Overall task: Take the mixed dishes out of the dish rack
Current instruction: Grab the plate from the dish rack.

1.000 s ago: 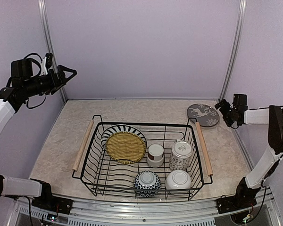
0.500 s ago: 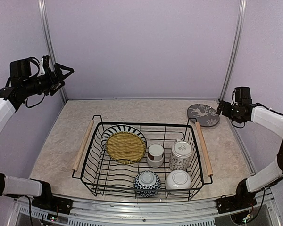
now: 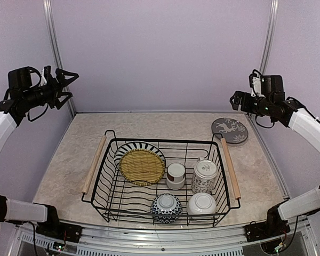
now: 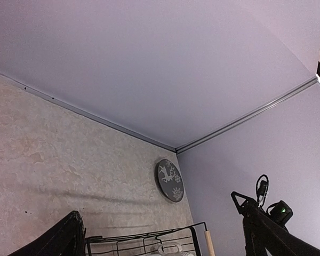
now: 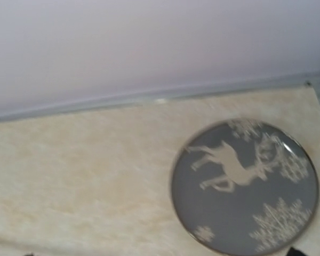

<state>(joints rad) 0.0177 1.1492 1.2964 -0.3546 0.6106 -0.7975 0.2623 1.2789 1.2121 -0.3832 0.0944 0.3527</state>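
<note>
The dish rack stands mid-table. In it a black-white striped plate lies under a round woven yellow mat. Beside them are a white cup with brown band, a tall patterned cup, an upturned blue-patterned bowl and an upturned white bowl. My left gripper is open and empty, high by the left wall. My right gripper is raised above the back right, open and empty. The rack's far corner shows in the left wrist view.
A grey plate with a white deer pattern lies on the table behind the rack's right handle; it also shows in the right wrist view and the left wrist view. Walls close in the table at back and sides.
My right gripper has risen from beside the grey plate, up and a little left. My left gripper has drifted slightly left. The dishes have not moved.
</note>
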